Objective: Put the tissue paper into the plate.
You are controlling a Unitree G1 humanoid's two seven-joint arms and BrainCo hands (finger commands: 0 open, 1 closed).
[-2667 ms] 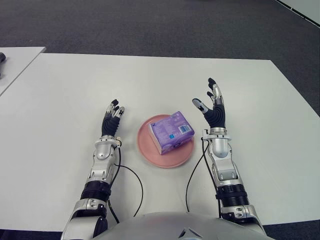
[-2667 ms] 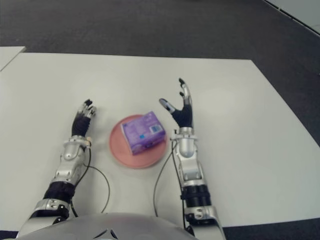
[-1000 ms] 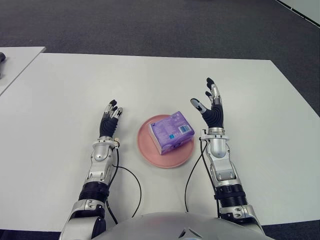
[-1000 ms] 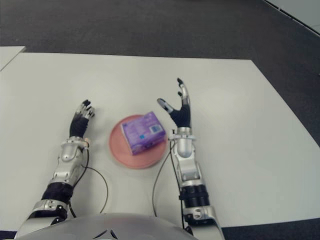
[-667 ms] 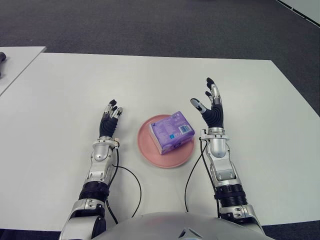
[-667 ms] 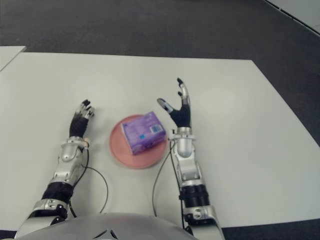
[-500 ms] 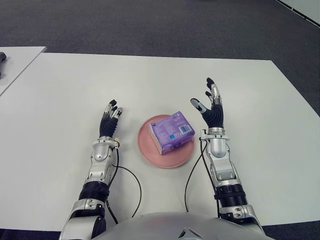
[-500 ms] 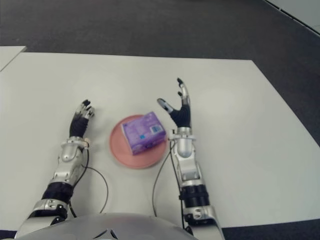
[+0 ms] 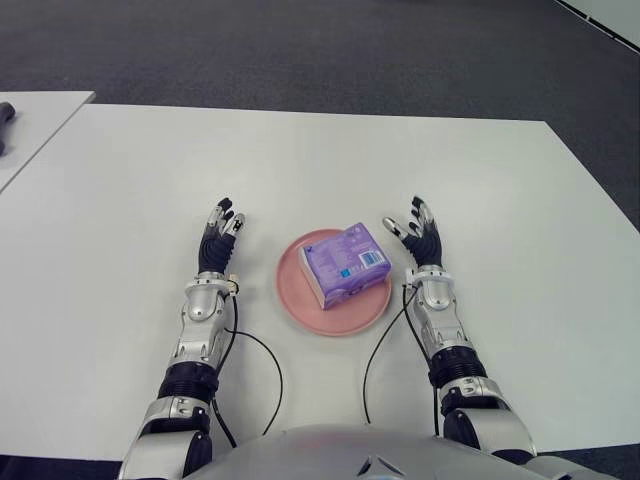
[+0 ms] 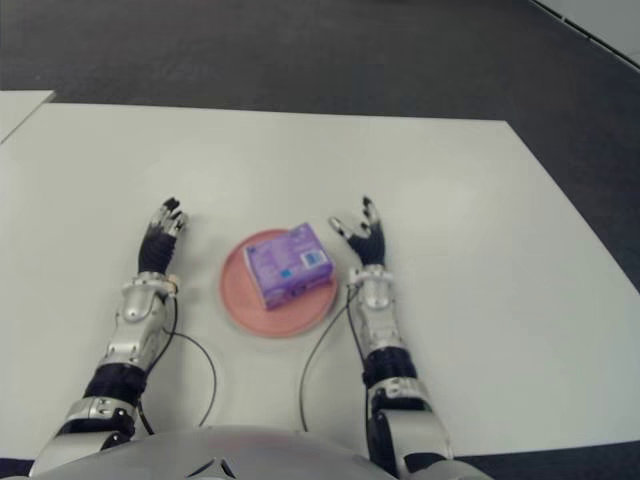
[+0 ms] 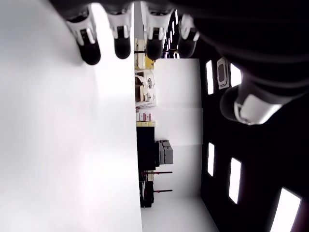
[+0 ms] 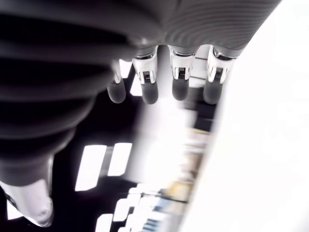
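A purple tissue pack (image 9: 344,264) lies in the round pink plate (image 9: 300,299) at the table's middle front. Just to the right of the plate, my right hand (image 9: 416,230) shows low over the table with its fingers spread, holding nothing. My left hand (image 9: 219,232) shows on the plate's left side, fingers stretched out and empty. Both wrist views show straight fingers (image 12: 149,89) with nothing between them.
The white table (image 9: 130,180) stretches wide around the plate. A second white table (image 9: 30,125) stands at the far left with a dark object at its edge. Thin black cables (image 9: 265,360) run from both wrists. Dark carpet lies beyond.
My right hand has dropped from its raised pose and drawn back toward me, low beside the plate. The left hand, tissue pack and plate have not moved.
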